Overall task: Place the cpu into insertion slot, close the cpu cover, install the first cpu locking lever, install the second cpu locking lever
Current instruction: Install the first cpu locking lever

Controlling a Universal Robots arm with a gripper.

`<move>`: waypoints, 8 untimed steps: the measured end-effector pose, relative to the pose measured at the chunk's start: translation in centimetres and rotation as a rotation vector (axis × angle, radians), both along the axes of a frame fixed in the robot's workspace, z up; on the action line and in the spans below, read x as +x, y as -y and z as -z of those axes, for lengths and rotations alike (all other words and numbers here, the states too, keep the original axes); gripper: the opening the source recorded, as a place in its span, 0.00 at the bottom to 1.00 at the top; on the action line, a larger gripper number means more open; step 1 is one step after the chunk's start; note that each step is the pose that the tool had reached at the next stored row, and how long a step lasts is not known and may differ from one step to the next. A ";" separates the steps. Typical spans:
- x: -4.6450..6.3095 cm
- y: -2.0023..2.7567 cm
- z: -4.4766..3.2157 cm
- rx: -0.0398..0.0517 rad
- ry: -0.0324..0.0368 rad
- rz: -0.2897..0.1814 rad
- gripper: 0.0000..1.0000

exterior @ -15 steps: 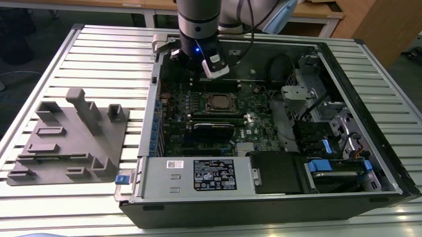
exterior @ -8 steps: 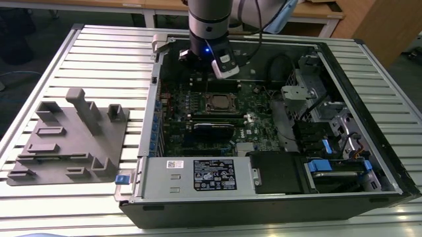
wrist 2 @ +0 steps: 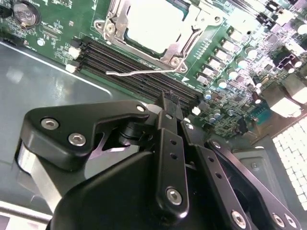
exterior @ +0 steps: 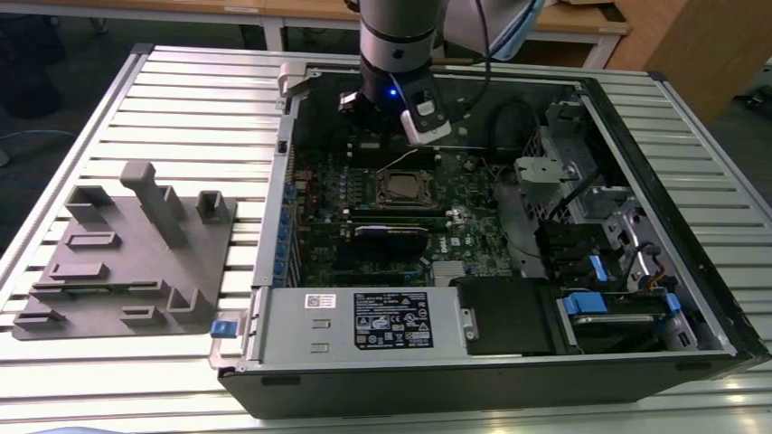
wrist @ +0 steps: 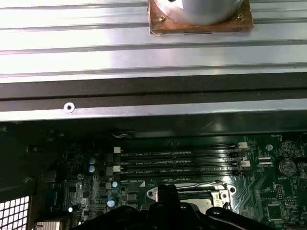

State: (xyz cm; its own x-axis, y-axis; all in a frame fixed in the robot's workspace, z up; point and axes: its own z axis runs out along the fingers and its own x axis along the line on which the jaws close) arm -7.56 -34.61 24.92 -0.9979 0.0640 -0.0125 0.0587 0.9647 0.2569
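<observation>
A Universal Robots arm reaches into an open computer case (exterior: 483, 384) lying on a slatted metal surface (exterior: 181, 99), its gripper (wrist 2: 169, 99) hanging low over the green motherboard (wrist 2: 57, 33). In the second wrist view the 2 fingers (wrist 2: 168, 120) are pressed together with nothing between them, their tips above the dark memory slots (wrist 2: 110, 60). The cpu (wrist 2: 151, 21), its silver top bright under the light, sits in the insertion slot (exterior: 404, 187), apart from the fingertips and just beyond the memory slots. The cpu cover (wrist 2: 194, 36) lies flat around it, framing the chip through its square window. 1 thin wire locking lever (wrist 2: 139, 73) juts free from the socket's corner, stretching across the memory slots between the fingertips and the cpu, close to the tips but not touching them. In the first wrist view the gripper (wrist: 167, 190) hangs just beside the socket's metal rim. On the exterior view's left, a grey fixture tray (exterior: 121, 262) rests on the surface beside the case.
</observation>
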 end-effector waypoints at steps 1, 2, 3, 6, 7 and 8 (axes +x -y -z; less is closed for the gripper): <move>0.1 -0.02 0.08 -0.0169 0.0000 0.000 0.11; 0.1 -0.04 0.10 -0.0321 -0.0001 0.000 0.11; 0.1 -0.08 0.13 -0.0445 0.0001 0.000 0.11; 0.1 -0.19 0.43 -0.0531 0.0000 0.000 0.11; 0.2 -0.23 0.56 -0.0533 0.0001 0.000 0.11; 0.2 -0.30 0.67 -0.0534 0.0001 0.000 0.11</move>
State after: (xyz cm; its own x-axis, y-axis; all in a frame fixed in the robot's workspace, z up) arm -7.36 -34.31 24.24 -0.9979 0.0631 -0.0159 0.0586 0.9770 0.2050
